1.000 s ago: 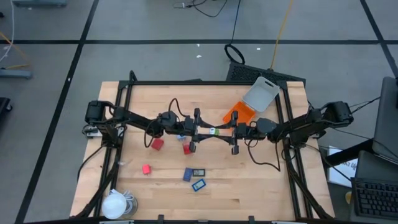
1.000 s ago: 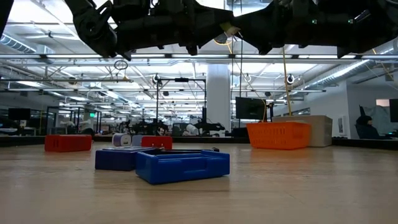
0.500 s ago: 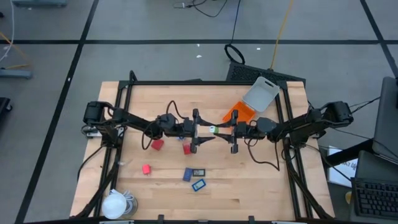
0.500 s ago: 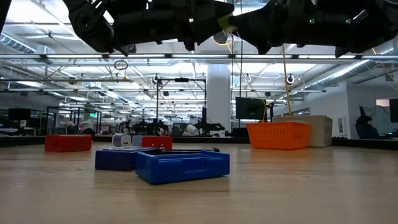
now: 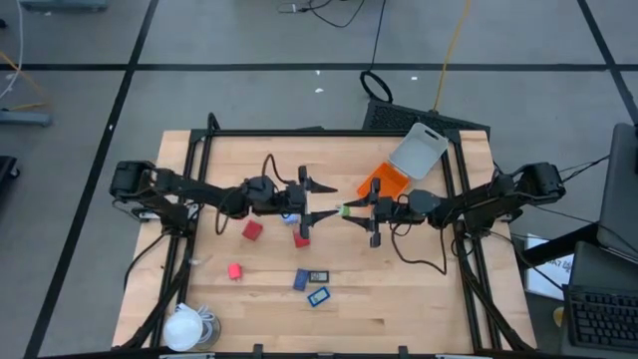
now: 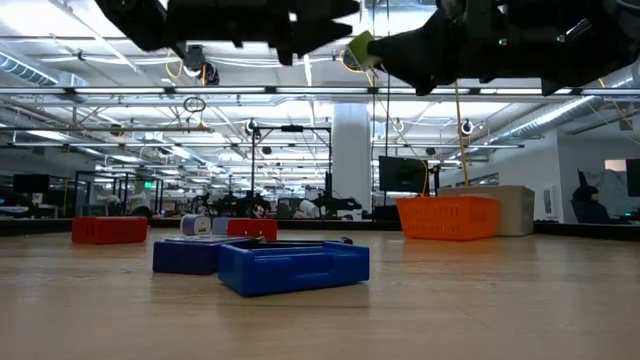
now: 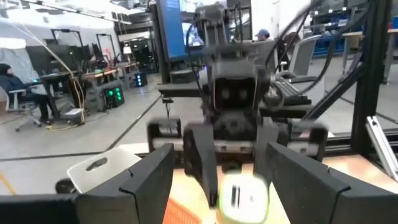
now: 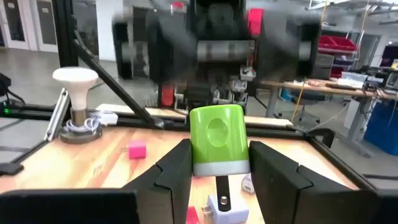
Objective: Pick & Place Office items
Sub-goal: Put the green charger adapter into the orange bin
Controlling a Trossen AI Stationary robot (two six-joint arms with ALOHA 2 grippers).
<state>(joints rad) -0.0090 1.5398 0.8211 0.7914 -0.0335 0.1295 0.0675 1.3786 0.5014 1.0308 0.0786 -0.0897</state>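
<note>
Your right gripper point(image 8: 217, 157) is clamped on a green block point(image 8: 216, 134), held above the table point(image 5: 419, 289) near its middle. Seen past the fingers, the block stands with its long axis running out from between the tips and a grey band at the gripped end.

Straight ahead of those tips, nose to nose and just apart from the block, your left gripper point(image 5: 317, 199) has its jaws spread wide with nothing between them.

The orange tray point(image 5: 387, 184) lies behind the right gripper's tips, back along that arm and off towards the table's far edge. That makes the right arm the nearer one, and the carry looks like a short pull back and swing rather than a reach.

Below and beyond the left gripper, the red blocks point(image 5: 252, 229) and blue rectangles point(image 5: 319, 295) sit loose on the wood.

From overhead only a sliver of green shows between the dark fingers. The grey thing by the tray is an open bin standing beside it. The opposite gripper is blurred in both wrist views.
</note>
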